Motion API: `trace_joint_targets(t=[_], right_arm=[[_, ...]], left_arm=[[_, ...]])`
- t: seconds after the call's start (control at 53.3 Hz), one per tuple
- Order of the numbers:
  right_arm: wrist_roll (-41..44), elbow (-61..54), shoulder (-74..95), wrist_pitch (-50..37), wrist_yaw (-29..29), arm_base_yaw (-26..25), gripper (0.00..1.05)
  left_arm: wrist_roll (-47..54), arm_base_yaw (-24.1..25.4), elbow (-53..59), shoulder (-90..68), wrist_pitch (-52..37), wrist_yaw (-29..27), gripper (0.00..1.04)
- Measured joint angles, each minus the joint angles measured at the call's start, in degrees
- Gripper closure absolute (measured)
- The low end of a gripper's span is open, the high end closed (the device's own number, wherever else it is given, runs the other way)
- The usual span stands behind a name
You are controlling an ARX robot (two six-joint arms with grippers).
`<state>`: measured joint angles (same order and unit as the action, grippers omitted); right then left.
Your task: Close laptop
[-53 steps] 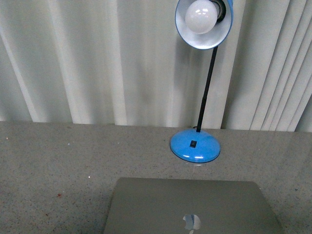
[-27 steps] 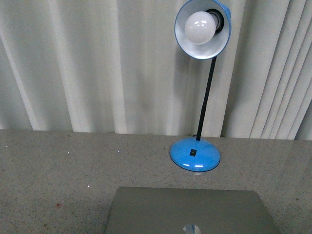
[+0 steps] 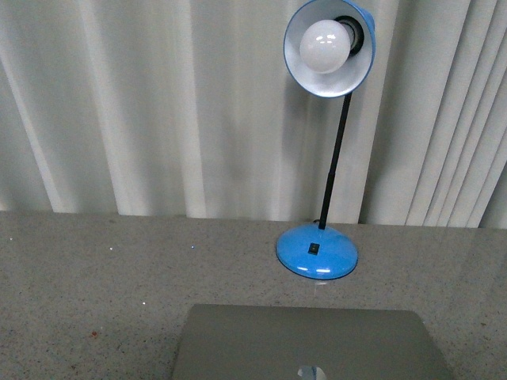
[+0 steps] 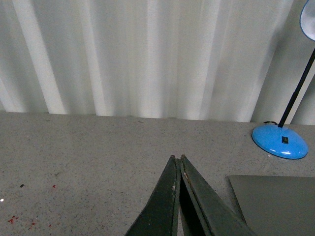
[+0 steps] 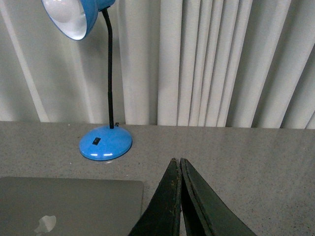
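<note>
The laptop (image 3: 309, 344) lies flat on the grey speckled table with its plain silver lid down and the small logo showing at the bottom edge of the front view. It also shows in the left wrist view (image 4: 275, 204) and in the right wrist view (image 5: 69, 206). My left gripper (image 4: 177, 158) is shut and empty, above the table to the left of the laptop. My right gripper (image 5: 176, 161) is shut and empty, to the right of the laptop. Neither gripper touches it. Neither arm shows in the front view.
A blue desk lamp (image 3: 317, 252) with a black stem and white bulb (image 3: 323, 43) stands just behind the laptop. Pale pleated curtains (image 3: 158, 103) hang along the table's far edge. Small red specks (image 4: 19, 219) lie on the table at the left.
The front view has tilted up a little: the laptop lid sits lower in the picture and the whole lamp head shows. Since half a second ago nothing has moved.
</note>
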<state>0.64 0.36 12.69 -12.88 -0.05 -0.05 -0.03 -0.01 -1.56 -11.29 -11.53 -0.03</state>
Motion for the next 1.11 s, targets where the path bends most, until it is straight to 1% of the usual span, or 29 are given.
trace_joint_targets(t=[0.113,0.15,0.206,0.244,0.319,0.375,0.582,0.6,0.619,0.657,0.675,0.694,0.769,0.788,0.807,0.844,0.863,0.901,0.919,0.938,1.032,1.107], right_arm=[[0.0,0.0,-1.4,1.4,0.0,0.0,1.02],[0.0,0.0,-1.9,1.9,0.0,0.0,1.02],[0.0,0.0,-2.6,2.6,0.0,0.0,1.02],[0.0,0.0,-4.9,5.3,0.0,0.0,1.02],[0.0,0.0,-9.9,12.1,-0.1,0.0,1.02],[0.0,0.0,-12.4,12.5,0.0,0.0,1.02],[0.0,0.0,-12.4,12.9,0.0,0.0,1.02],[0.0,0.0,-12.4,12.9,0.0,0.0,1.0],[0.0,0.0,-12.4,12.9,0.0,0.0,0.97],[0.0,0.0,-12.5,12.9,0.0,0.0,0.89],[0.0,0.0,-12.5,12.9,0.0,0.0,0.83],[0.0,0.0,-12.5,12.9,0.0,0.0,0.82],[0.0,0.0,-12.5,12.9,0.0,0.0,0.67],[0.0,0.0,-12.5,12.9,0.0,0.0,0.64],[0.0,0.0,-12.5,12.9,0.0,0.0,0.59],[0.0,0.0,-12.5,12.9,0.0,0.0,0.53],[0.0,0.0,-12.5,12.9,0.0,0.0,0.48],[0.0,0.0,-12.5,12.9,0.0,0.0,0.39],[0.0,0.0,-12.5,12.9,0.0,0.0,0.36],[0.0,0.0,-12.5,12.9,0.0,0.0,0.34],[0.0,0.0,-12.5,12.9,0.0,0.0,0.18],[0.0,0.0,-12.5,12.9,0.0,0.0,0.06]], left_arm=[[0.0,0.0,0.0,1.3,1.3,0.0,1.01],[0.0,0.0,0.0,3.1,3.3,0.0,1.01],[0.0,0.0,0.0,7.7,9.8,0.0,1.01],[0.0,0.0,0.0,9.2,11.0,0.0,1.01],[0.0,0.0,0.0,11.1,11.2,0.0,1.01],[0.0,0.0,0.0,11.0,11.5,0.0,1.01],[0.0,0.0,0.0,11.1,11.5,0.0,1.01],[-0.1,0.0,0.0,11.1,11.5,0.0,1.01],[-0.1,0.0,0.0,11.1,11.5,0.0,0.98],[-0.1,0.0,0.0,11.1,11.5,0.0,0.88],[-0.1,0.0,0.0,11.1,11.5,0.0,0.84],[-0.1,0.0,0.0,11.1,11.5,0.0,0.81],[-0.1,0.0,0.0,11.1,11.5,0.0,0.68],[-0.1,0.0,0.0,11.1,11.5,0.0,0.63],[-0.1,0.0,0.0,11.1,11.5,0.0,0.59],[-0.1,0.0,0.0,11.1,11.5,0.0,0.52],[-0.1,0.0,0.0,11.1,11.5,0.0,0.48],[-0.1,0.0,0.0,11.1,11.5,0.0,0.38],[-0.1,0.0,0.0,11.1,11.5,0.0,0.36],[-0.1,0.0,0.0,11.1,11.5,0.0,0.32],[-0.1,0.0,0.0,11.1,11.5,0.0,0.16],[0.0,0.0,0.0,11.1,11.5,0.0,0.05]])
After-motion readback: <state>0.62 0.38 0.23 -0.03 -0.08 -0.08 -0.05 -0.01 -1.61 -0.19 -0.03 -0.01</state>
